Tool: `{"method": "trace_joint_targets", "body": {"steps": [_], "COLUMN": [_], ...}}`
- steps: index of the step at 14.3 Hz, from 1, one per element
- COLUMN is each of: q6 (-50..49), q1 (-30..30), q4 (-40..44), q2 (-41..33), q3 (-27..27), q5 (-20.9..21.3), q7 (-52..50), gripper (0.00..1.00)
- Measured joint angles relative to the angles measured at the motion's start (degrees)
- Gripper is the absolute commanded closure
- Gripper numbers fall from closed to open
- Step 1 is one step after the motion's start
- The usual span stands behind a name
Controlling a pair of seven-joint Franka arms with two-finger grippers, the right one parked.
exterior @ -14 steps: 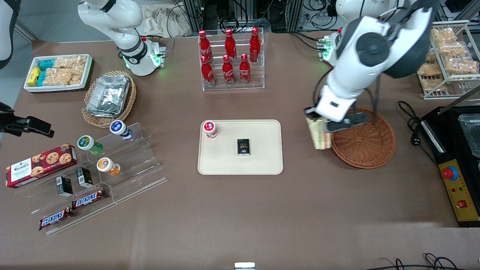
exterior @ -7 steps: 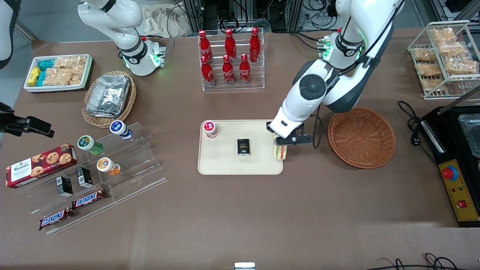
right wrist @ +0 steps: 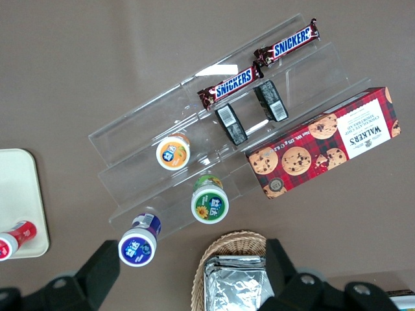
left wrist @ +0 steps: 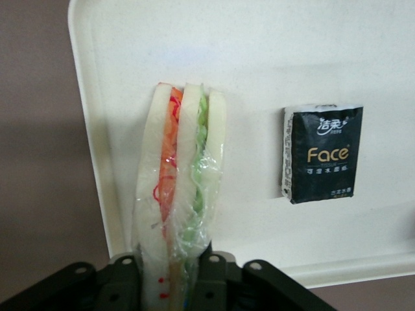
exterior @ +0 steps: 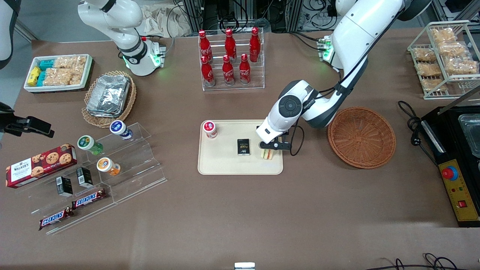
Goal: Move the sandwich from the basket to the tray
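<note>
Sandwich wedge of white bread, pinched in the gripper's jaws, has left the round wicker basket and now hangs low over the cream tray; release remains.

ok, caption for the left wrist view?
Pincer holding sandwich upright over tray, beside black packet.

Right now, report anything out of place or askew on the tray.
Nothing is spilled or damaged. The sandwich stands on edge near the tray rim, clamped in the gripper, not released yet. The black Face packet and red-capped bottle also sit on the tray.
</note>
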Motion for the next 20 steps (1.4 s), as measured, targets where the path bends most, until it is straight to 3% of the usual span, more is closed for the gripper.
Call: {"method": "trace_joint_targets", "body": {"steps": [4, 7, 11, 13, 15, 18, 20], "q6": [0.2, -3.2, -29.7, -43.9, -49.5, -50.4, -47.8], "q1": [0.3, 1.6, 7.6, 11.5, 11.0, 6.9, 6.5], "q4": [1.6, 7.8, 23.0, 30.2, 32.8, 29.7, 25.2], "q2": [-0.2, -1.8, -8.9, -12.6, -17.3, -24.7, -28.6], "q3": [0.5, 0.6, 0.8, 2.3, 11.2, 28.9, 33.6], "q5": [0.0, 0.0, -0.1, -0.7, -4.3, -8.8, -9.0], "q7": [-4.0, -10.9, -11.3, -1.7, 11.3, 34.5, 43.3], "gripper": [0.00, 0.00, 0.00, 0.00, 0.00, 0.00, 0.00]}}
